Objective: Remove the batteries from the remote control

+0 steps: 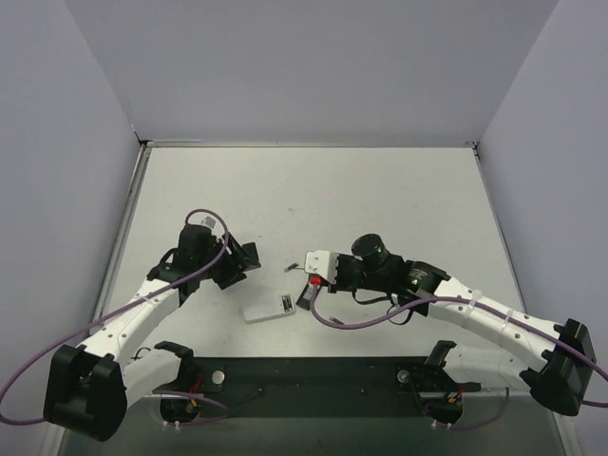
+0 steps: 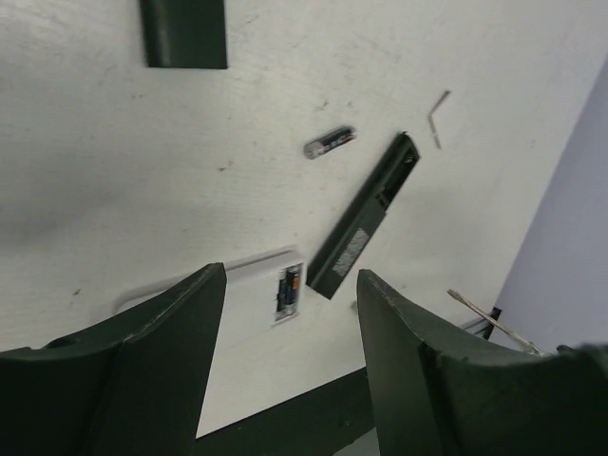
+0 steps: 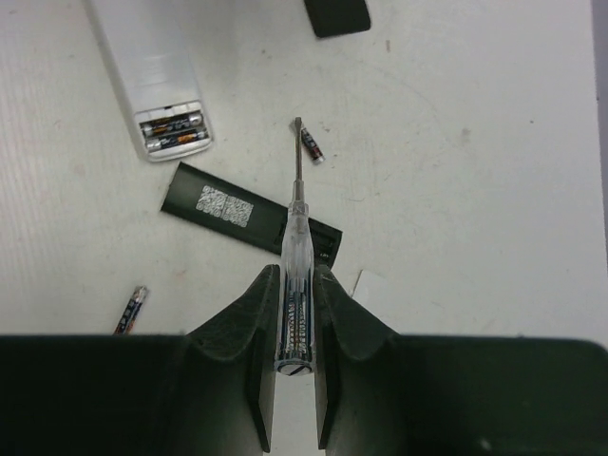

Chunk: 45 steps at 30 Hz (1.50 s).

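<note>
Two batteries [image 3: 312, 145]: loose on the tabletop [image 1: 380, 190], dark grey with silvery ends; one just beyond the tool's tip, the other on the remote's opposite side, well apart from the first.
Remote control [image 3: 249, 220]: slim black bar lying flat between the two arms, pale label patch facing up, no buttons showing; recess at one end open, inside too dark to tell.
Whitish block [image 3: 152, 66]: flat, just beside the remote, not touching it; open bay at its near end holds two cells with orange-black wrap.
Dark square piece [image 3: 337, 14]: flat on the tabletop, apart from the rest.
Translucent tool [image 3: 293, 256]: clear handle, thin metal shaft; crosses above the remote's open end.
Right gripper [image 3: 295, 271]: jaws clenched on the tool's handle.
Left gripper [image 2: 290, 274]: jaws released, spread wide, nothing between them, near the dark square piece.
</note>
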Available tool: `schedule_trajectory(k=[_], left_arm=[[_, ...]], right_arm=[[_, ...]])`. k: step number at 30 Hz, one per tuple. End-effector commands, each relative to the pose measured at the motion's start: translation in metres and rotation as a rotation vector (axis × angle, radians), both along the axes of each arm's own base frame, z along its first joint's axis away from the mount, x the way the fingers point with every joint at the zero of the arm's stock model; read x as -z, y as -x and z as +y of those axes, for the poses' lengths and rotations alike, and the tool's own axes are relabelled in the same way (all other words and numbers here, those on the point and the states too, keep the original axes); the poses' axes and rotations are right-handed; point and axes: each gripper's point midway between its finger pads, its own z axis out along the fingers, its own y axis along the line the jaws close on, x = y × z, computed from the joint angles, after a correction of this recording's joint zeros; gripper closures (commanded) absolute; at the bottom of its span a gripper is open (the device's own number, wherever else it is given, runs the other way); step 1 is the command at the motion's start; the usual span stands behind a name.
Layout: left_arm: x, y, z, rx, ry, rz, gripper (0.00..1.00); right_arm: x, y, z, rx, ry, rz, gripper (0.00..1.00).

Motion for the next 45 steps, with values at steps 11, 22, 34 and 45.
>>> schedule_trajectory(k=[11, 22, 34, 45], left_arm=[[0.043, 0.010, 0.011, 0.097, -0.143, 0.089, 0.35], [0.049, 0.022, 0.040, 0.000, -0.270, 0.155, 0.39], [0.037, 0.036, 0.010, 0.079, -0.065, 0.107, 0.50], [0.045, 0.045, -0.009, 0.169, 0.042, 0.104, 1.00]], right_arm=[[0.045, 0.031, 0.009, -0.275, 0.389, 0.067, 1.00], [0.040, 0.027, 0.026, -0.270, 0.425, 0.115, 1.00], [0.048, 0.035, 0.032, -0.247, 0.462, 0.230, 1.00], [0.057, 0.033, 0.041, -0.232, 0.486, 0.249, 1.00]])
